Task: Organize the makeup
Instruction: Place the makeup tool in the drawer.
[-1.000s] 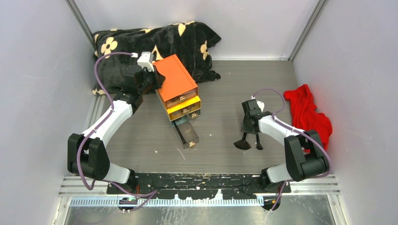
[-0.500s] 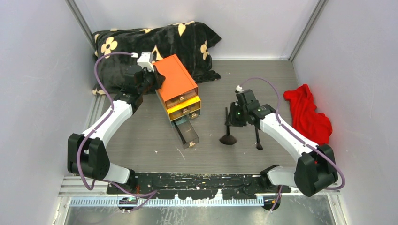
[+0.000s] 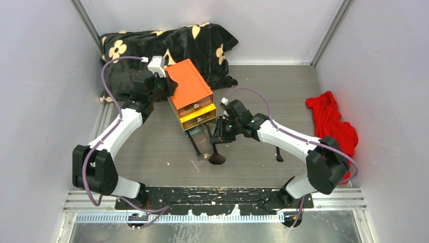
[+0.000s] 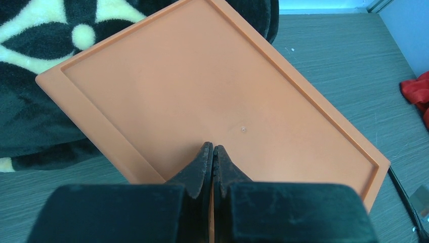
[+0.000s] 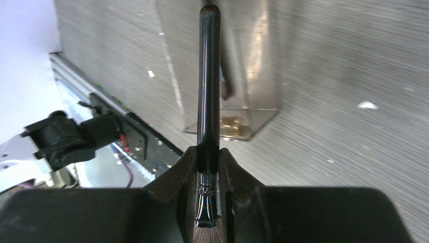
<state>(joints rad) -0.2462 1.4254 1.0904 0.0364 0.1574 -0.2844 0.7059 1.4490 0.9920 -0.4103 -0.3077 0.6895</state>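
Observation:
My right gripper [image 3: 221, 132] is shut on a slim black brush [image 3: 216, 158] and holds it just above the pulled-out clear bottom drawer [image 3: 202, 146] of the orange-topped box [image 3: 188, 85]. The fluffy head hangs at the drawer's front end. In the right wrist view the handle [image 5: 208, 76] runs straight out between the fingers [image 5: 184, 177], over the drawer [image 5: 255, 61], which has a gold knob on its front. Another slim black makeup item [image 3: 278, 153] lies on the table. My left gripper [image 3: 168, 84] is shut, tips [image 4: 213, 152] on the orange lid [image 4: 202, 86].
A black cushion with cream flowers [image 3: 167, 48] lies at the back left behind the box. A red cloth [image 3: 331, 124] lies at the right wall. Grey walls close in the table on three sides.
My right arm has swung left with the brush, from near the red cloth to over the open drawer. The left arm has not moved.

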